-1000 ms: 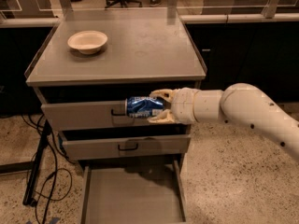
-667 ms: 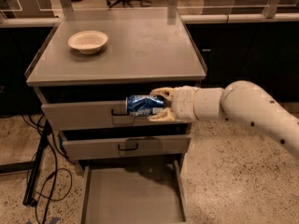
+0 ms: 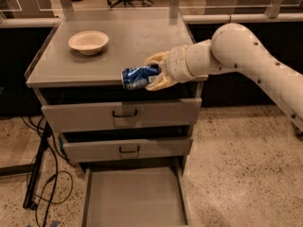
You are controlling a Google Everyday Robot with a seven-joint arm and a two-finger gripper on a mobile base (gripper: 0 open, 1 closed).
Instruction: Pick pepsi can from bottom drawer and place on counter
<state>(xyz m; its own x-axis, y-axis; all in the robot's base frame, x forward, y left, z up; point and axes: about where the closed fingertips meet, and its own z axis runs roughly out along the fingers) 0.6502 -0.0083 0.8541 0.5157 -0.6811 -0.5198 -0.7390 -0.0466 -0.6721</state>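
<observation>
The pepsi can (image 3: 138,77) is blue with white markings and lies on its side in my gripper (image 3: 150,73). The gripper is shut on the can, with one cream finger above it and one below. It holds the can in the air at the front edge of the counter (image 3: 94,65), level with the grey top. The white arm reaches in from the right. The bottom drawer (image 3: 135,197) is pulled out below, and its flat grey floor holds nothing.
A cream bowl (image 3: 88,42) sits on the counter's back left. Two upper drawers with black handles (image 3: 124,113) are shut. Black cables and a stand (image 3: 40,174) lie on the speckled floor at the left. Dark cabinets stand behind.
The gripper has lifted the can from in front of the top drawer up to the counter's front edge. The view has not shifted.
</observation>
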